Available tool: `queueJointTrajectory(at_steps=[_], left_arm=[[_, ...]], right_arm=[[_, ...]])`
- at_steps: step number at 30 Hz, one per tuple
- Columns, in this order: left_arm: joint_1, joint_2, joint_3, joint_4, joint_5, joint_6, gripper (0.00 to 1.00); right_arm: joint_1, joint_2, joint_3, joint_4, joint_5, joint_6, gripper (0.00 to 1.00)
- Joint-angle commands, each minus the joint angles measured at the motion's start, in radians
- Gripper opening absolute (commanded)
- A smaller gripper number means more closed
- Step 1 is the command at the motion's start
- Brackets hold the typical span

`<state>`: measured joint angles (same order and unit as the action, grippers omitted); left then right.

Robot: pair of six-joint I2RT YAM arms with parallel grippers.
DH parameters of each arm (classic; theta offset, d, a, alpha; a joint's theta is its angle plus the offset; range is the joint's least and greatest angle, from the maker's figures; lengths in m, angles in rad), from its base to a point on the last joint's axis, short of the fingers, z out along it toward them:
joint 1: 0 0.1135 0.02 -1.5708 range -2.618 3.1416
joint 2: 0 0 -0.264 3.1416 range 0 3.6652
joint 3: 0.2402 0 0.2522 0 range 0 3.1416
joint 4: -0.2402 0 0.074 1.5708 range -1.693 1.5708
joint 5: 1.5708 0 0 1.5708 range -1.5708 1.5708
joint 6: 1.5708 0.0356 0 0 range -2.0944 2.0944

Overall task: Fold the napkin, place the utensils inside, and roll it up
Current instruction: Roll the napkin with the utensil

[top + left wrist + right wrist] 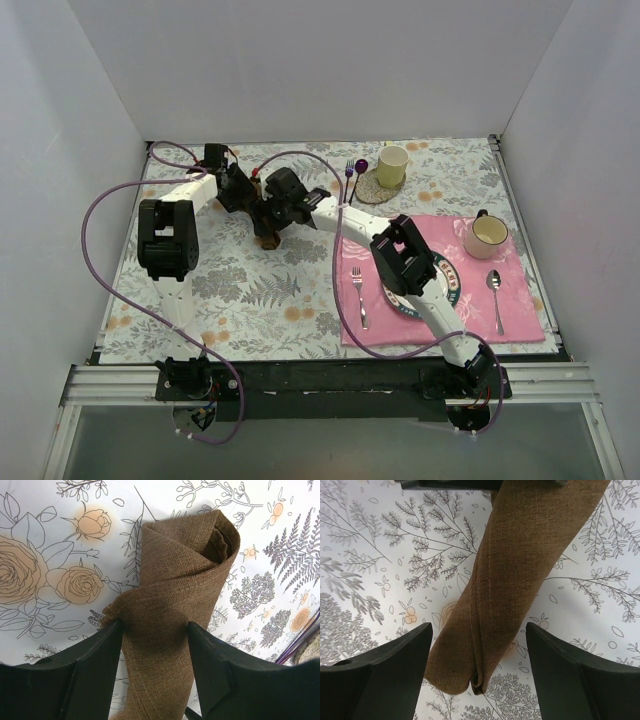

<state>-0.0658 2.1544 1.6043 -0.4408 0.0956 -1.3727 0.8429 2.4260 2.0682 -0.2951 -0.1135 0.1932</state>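
The dark brown napkin (175, 570) lies rolled into a tube on the floral tablecloth at the back middle; only its tip shows under the grippers in the top view (268, 238). My left gripper (155, 627) has both fingers pressed against the sides of the roll. My right gripper (479, 626) is open wide, straddling the roll's other end (520, 555) without touching it. In the top view the left gripper (247, 197) and right gripper (280, 212) meet over the roll. A metal fork (360, 296) and spoon (495, 290) lie on the pink placemat (520, 305).
A green-rimmed plate (447, 285) sits on the placemat, partly under my right arm, with a mug (487, 236) behind it. A yellow cup (392, 164) stands on a coaster at the back, with a purple fork and spoon (352, 170) beside it. White walls enclose the table.
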Motion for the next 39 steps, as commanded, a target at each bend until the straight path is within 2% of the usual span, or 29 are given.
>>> queueJointTrajectory(at_steps=[1,10,12,14,16,22,30,34,39], left_arm=[[-0.003,-0.024,-0.017,0.016,-0.002,-0.003,0.54],[-0.003,-0.022,-0.023,0.014,0.0,-0.005,0.54],[-0.003,-0.018,-0.026,0.014,0.0,-0.006,0.54],[-0.003,-0.018,-0.029,0.014,0.003,-0.008,0.54],[-0.003,-0.018,-0.033,0.02,0.004,-0.009,0.54],[-0.003,-0.007,-0.026,0.025,0.019,-0.014,0.54],[-0.003,0.025,-0.029,0.05,0.059,-0.042,0.53],[-0.005,0.027,-0.041,0.08,0.084,-0.074,0.49],[-0.005,0.013,-0.041,0.105,0.11,-0.089,0.51]], right_arm=[[0.041,0.028,0.061,-0.024,0.145,-0.049,0.83],[0.074,0.071,0.092,-0.064,0.299,-0.084,0.83],[0.073,0.07,0.075,-0.058,0.307,-0.072,0.82],[0.065,0.064,0.052,-0.047,0.292,-0.04,0.76],[0.048,0.059,0.03,-0.023,0.235,0.007,0.67],[0.01,0.027,-0.051,0.034,0.092,0.093,0.52],[-0.054,-0.016,-0.21,0.243,-0.193,0.31,0.45],[-0.067,-0.013,-0.241,0.324,-0.279,0.391,0.42],[-0.087,-0.015,-0.316,0.473,-0.391,0.535,0.38]])
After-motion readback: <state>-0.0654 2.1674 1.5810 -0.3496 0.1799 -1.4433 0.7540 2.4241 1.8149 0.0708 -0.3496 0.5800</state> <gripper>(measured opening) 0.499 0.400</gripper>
